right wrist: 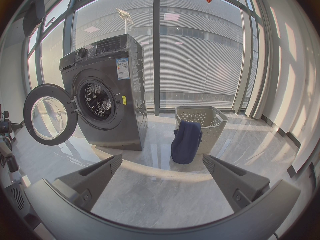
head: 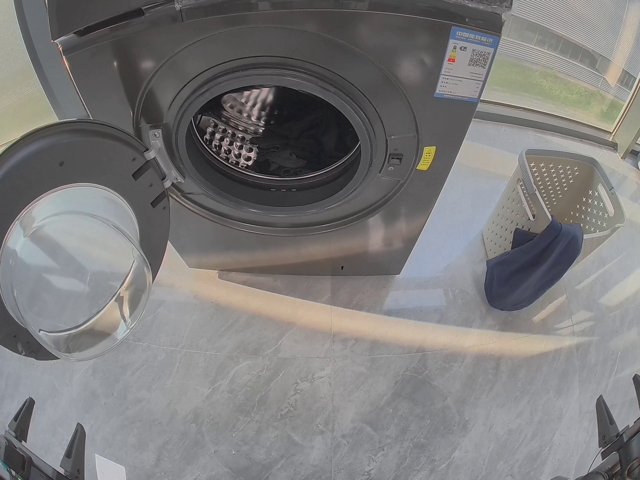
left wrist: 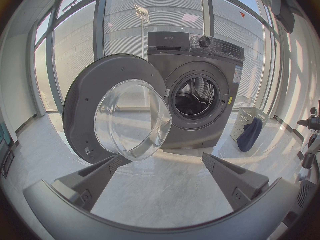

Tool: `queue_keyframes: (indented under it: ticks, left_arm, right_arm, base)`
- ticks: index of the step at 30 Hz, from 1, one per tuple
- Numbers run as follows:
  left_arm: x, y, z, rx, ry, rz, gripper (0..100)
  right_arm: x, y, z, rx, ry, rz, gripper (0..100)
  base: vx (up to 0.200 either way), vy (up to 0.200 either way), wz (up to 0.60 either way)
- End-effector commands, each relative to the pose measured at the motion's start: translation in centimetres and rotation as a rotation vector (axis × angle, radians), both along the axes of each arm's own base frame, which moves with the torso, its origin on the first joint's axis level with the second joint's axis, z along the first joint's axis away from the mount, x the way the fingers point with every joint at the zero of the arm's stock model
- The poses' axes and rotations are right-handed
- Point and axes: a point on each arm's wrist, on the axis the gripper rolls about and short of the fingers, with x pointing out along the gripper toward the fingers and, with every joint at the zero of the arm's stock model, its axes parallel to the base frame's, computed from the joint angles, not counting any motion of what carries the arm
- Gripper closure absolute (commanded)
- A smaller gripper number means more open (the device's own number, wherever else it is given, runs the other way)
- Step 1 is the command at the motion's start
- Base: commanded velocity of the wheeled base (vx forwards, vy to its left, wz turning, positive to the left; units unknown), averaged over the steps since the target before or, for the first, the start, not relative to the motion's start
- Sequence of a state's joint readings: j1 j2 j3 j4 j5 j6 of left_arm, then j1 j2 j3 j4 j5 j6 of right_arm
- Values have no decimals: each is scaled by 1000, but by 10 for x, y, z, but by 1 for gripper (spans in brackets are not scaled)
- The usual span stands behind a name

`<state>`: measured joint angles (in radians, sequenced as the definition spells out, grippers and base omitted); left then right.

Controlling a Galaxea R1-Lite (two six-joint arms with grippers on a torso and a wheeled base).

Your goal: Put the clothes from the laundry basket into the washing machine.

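Below and ahead of the left gripper (left wrist: pixel 160 156) spread pale grey marble-patterned floor tiles (left wrist: pixel 166 190), striped with warm sunlight. Beyond it, tall floor-to-ceiling windows with dark metal frames (left wrist: pixel 76 50) curve round the room, showing a grey ribbed building (left wrist: pixel 173 17) outside.

Head view: close, looking steeply down on the washing machine (head: pixel 427 61) and its open door (head: pixel 67 161);
Left wrist view: low, farther back, facing the door;
Right wrist view: low, farthest back, toward the laundry basket (right wrist: pixel 213 117);
Shared: machine, door, basket
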<state>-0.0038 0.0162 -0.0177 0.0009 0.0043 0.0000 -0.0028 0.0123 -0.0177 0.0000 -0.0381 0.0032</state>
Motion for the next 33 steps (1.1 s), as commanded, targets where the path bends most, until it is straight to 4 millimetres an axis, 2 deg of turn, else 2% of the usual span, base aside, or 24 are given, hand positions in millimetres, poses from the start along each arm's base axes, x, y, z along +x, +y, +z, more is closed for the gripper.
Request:
queue_keyframes:
  ticks: [1,25,33]
  left_arm:
    - [0,0,-5,-3,5,9,0]
    - [0,0,-5,6,4,4,0]
    - [0,0,-5,2,4,0,0]
  right_arm:
    - [1,0,-5,0,13,1,0]
    - [1,0,-5,0,13,1,0]
    - [1,0,-5,0,13,1,0]
  base:
    - [0,-200,0]
    - [0,-200,0]
    - [0,0,0]
